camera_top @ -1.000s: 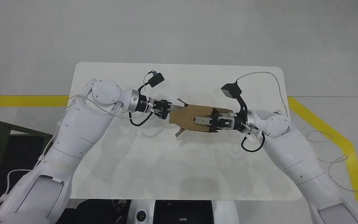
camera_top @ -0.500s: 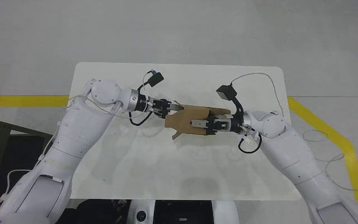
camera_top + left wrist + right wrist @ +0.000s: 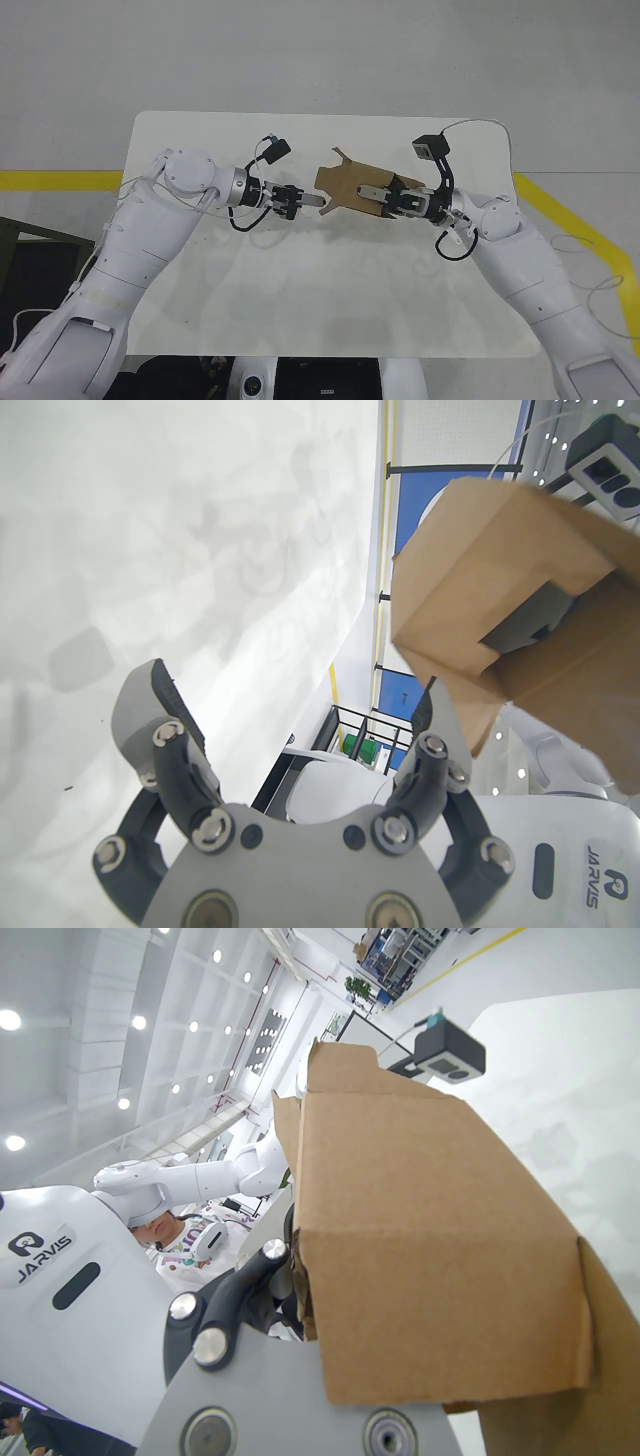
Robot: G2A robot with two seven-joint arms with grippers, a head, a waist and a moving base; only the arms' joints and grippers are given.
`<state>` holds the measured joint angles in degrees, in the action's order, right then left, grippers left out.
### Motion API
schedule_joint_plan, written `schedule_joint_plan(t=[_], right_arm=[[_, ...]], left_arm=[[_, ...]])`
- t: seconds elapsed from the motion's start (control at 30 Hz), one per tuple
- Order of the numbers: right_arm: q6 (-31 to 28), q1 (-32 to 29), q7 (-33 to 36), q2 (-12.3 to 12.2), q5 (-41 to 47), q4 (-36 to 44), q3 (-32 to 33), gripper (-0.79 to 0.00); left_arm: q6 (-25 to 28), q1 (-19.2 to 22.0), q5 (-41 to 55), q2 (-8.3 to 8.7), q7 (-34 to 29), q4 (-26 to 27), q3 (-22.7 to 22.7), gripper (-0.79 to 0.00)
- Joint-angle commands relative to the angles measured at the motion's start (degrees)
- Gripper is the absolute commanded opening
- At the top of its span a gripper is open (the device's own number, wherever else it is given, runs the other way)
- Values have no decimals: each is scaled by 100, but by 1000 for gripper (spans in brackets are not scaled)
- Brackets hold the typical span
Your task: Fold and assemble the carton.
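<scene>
Our right gripper (image 3: 375, 192) grips the half-folded carton (image 3: 345, 180) above the counter (image 3: 300, 290). Our left gripper (image 3: 295, 680), fingers (image 3: 170, 700) spread and empty, sits just beside it. We should steady the carton and push squarely, so it bends along its creases.

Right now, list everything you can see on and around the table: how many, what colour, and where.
carton: one, brown, partly folded with flaps loose, held over the middle of the table.
table: one, white, under both arms.
cable: one, pale and thin, looping over the table's far right corner.
floor line: two stretches, yellow, on the grey floor to either side of the table.
left gripper: one, black and grey, open and empty, just off the carton's flapped end.
right gripper: one, black and grey, shut on the carton's wall, one finger lying along its top face.
</scene>
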<state>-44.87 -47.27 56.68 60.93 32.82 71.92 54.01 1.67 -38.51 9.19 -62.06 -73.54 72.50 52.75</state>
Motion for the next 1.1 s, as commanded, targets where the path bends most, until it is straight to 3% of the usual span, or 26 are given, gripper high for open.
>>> schedule_joint_plan(t=[0.0, 0.2, 1.07], right_arm=[[-1, -10, -119, 11, -40, -52, 34, -785], [36, -70, -411, 65, -289, -68, 7, -785], [122, -117, -210, 176, -684, -19, -41, -785]], left_arm=[[-28, -30, -17, -3, -6, 27, -34, 0], [-65, -12, 36, -20, -25, 99, -74, 0], [-34, 143, 72, -70, -10, 51, -166, 0]])
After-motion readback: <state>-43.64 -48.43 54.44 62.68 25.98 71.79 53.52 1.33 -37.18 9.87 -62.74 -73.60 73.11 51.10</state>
